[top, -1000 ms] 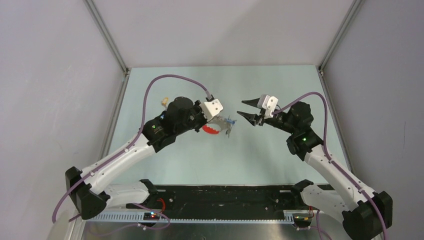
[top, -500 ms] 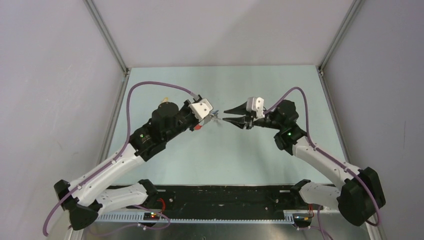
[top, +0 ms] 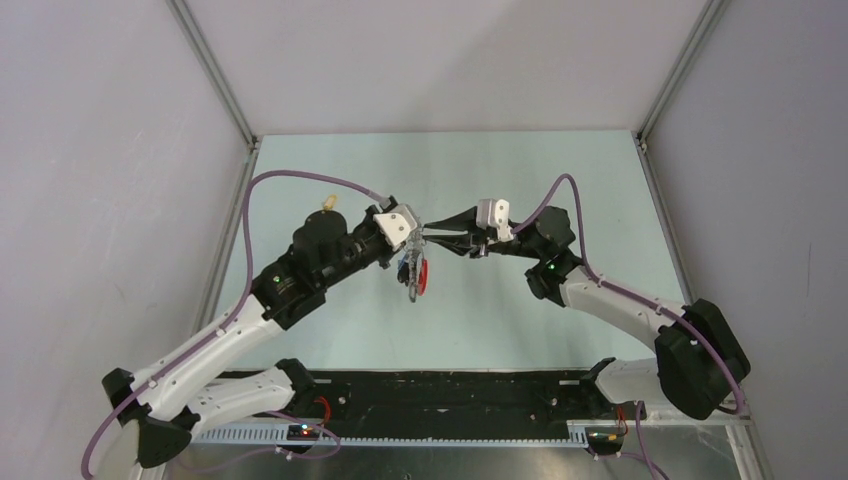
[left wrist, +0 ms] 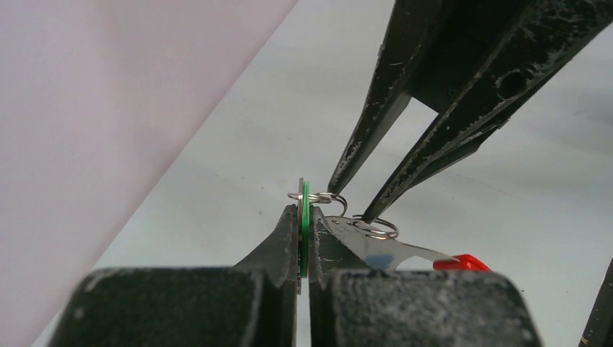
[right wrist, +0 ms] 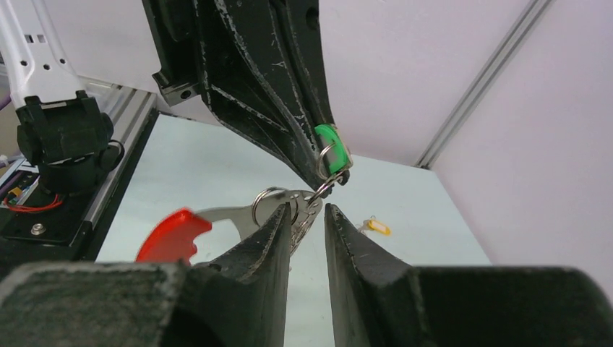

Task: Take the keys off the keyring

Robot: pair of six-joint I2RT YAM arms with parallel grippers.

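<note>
left gripper (left wrist: 304,217) clamped shut on green oblong plastic key tag (left wrist: 306,196), centre frame, anchoring bunch aloft so thin silver keyring with red curved band (top: 421,277) dangles below. right gripper (right wrist: 308,217) narrowly parted, tips at small silver split ring (left wrist: 376,236), probably ready to pull.

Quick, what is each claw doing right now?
Left gripper: closed on the green-tagged key.
Right gripper: open, tips beside the keyring.
</note>
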